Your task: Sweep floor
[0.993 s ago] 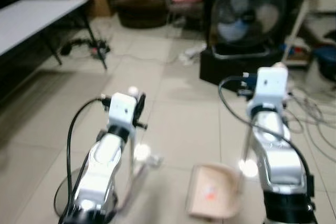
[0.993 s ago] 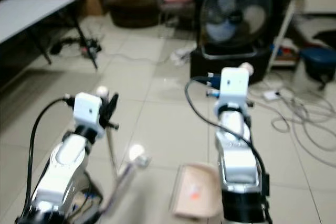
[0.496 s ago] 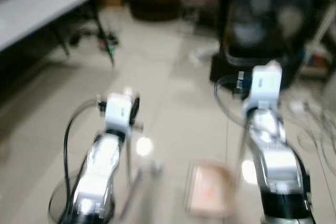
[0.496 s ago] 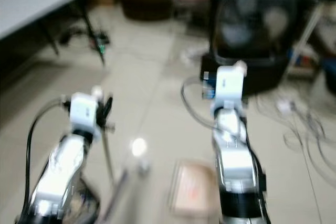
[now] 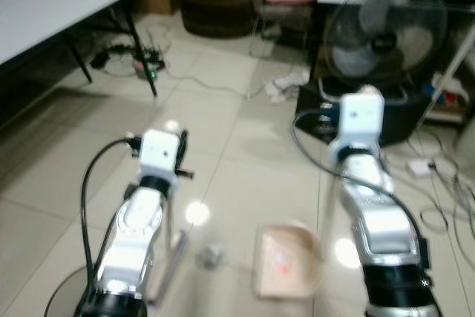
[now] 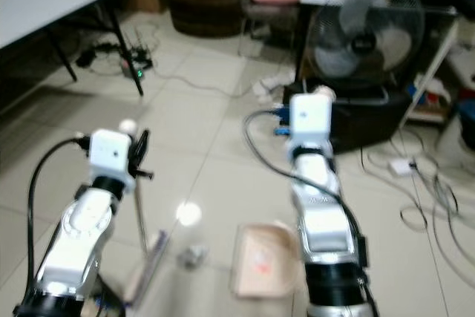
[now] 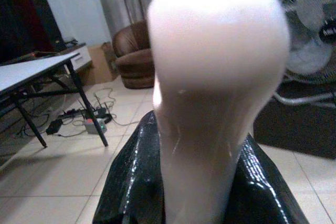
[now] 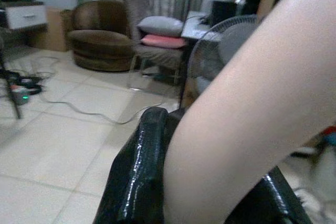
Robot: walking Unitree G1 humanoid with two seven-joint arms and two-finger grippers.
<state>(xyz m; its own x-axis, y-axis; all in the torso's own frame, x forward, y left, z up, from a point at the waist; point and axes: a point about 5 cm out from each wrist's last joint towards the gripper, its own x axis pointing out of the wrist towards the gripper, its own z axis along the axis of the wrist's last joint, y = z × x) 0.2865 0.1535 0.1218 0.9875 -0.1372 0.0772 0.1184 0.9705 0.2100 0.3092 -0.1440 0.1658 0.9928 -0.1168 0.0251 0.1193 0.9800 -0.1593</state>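
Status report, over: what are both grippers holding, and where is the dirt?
Left gripper shut on broom handle. Right gripper shut on dustpan handle. Small debris between broom head and dustpan. Cables right.

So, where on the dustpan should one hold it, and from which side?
Hold the dustpan by the top of its upright pale handle, with fingers closing around it from the side. The pan lies flat on the tile floor and the handle rises straight to the right gripper, which is shut on it there. The low tray itself offers no easy hold.
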